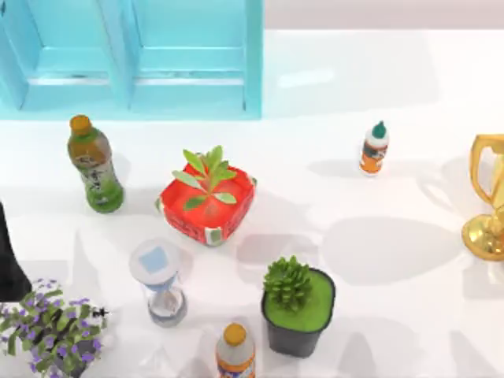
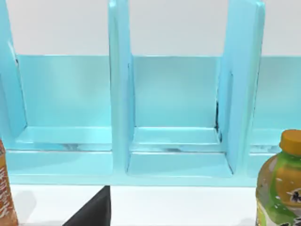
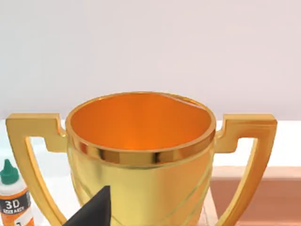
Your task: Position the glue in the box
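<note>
White tabletop [image 1: 394,260] carries all items. Glue [image 1: 375,148] stands upright, well right of the blue box [image 1: 134,59], left of the trophy [image 1: 490,197]. Left hand [image 2: 91,212] faces the box; right hand [image 3: 91,209] faces the trophy. Finger state: cannot tell.

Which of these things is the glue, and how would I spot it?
Start at the gold trophy cup at the table's right edge, then look toward the light-blue shelf box at the back. Standing alone between them is the glue: a small white squeeze bottle with dark green pointed cap and orange label, much smaller than the orange-capped drink bottles.
</note>
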Tool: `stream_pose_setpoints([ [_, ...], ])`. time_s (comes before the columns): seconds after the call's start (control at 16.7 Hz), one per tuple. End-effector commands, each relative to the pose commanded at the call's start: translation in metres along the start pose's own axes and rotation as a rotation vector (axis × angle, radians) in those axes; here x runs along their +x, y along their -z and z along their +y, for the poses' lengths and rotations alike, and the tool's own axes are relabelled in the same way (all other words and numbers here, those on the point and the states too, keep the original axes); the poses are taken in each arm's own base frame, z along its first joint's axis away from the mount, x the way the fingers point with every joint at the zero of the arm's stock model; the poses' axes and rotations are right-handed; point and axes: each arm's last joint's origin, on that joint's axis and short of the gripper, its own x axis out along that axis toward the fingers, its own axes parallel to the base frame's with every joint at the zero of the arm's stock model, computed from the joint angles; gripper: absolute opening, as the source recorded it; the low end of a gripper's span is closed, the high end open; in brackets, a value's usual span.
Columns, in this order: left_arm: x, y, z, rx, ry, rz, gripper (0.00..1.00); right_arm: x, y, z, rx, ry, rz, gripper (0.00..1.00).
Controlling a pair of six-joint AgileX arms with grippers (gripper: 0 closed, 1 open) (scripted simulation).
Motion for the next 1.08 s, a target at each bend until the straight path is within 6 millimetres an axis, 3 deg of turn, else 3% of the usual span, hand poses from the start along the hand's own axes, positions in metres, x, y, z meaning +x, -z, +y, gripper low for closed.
stream_pose_setpoints([
  [0.3, 0.000, 0.000, 0.000, 0.000, 0.000, 0.000, 1.00, 0.000, -0.011, 0.004, -0.023, -0.052, 0.027, 1.00],
  [0.6, 0.000, 0.000, 0.000, 0.000, 0.000, 0.000, 1.00, 0.014, -0.063, 0.026, -0.155, -0.298, 0.182, 1.00],
  [0.9, 0.000, 0.000, 0.000, 0.000, 0.000, 0.000, 1.00, 0.069, -0.113, 0.073, -0.382, -0.650, 0.419, 1.00],
  [1.08, 0.000, 0.000, 0.000, 0.000, 0.000, 0.000, 1.00, 0.121, -0.120, 0.113, -0.524, -0.876, 0.555, 1.00],
])
